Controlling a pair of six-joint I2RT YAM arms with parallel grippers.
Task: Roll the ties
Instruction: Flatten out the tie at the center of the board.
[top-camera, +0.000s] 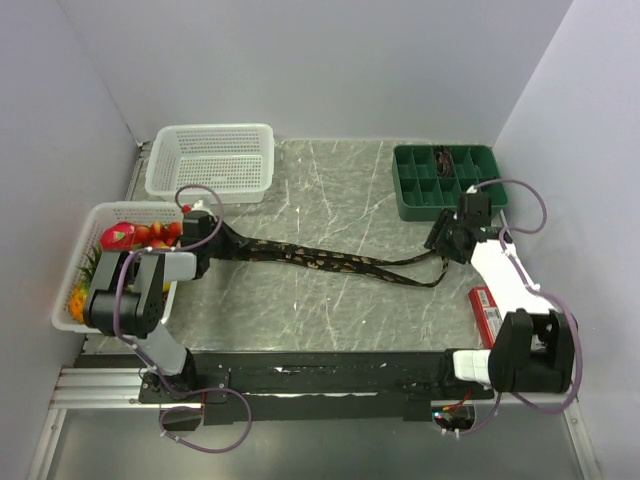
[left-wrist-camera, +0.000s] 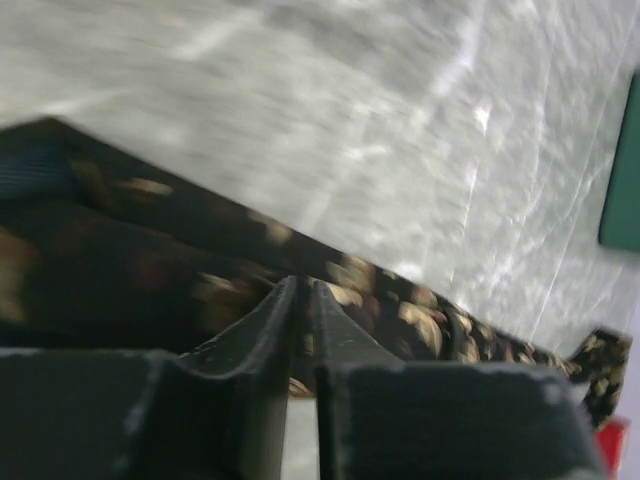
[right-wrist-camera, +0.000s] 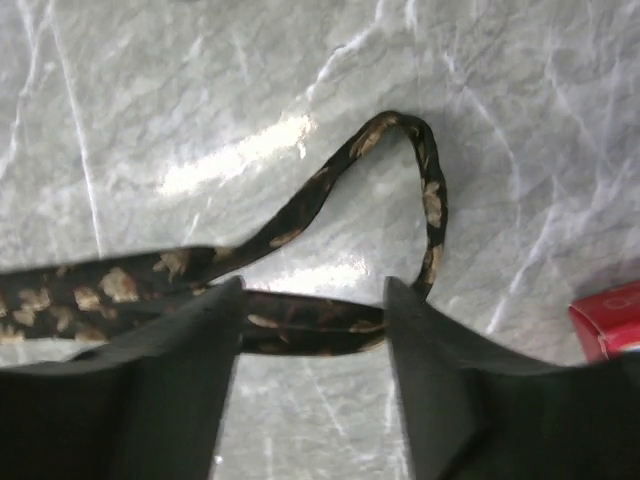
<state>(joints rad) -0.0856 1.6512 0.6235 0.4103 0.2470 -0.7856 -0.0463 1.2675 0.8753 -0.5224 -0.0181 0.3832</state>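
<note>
Across the table (top-camera: 330, 200), tie (top-camera: 330, 262) spans left hand (top-camera: 222, 238) to right hand (top-camera: 440, 246).

The tie (top-camera: 330, 262) is soft woven cloth with a faint sheen. The table top (top-camera: 330, 190) is smooth, marble-patterned and glossy, throwing back bright light. The far white basket (top-camera: 210, 160) is perforated plastic, and the green compartment tray (top-camera: 420, 195) is smooth plastic.

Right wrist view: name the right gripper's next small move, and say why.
Probably close the right gripper on the tie: its open jaws straddle the looped narrow end, while the left gripper looks shut on the wide end.
</note>
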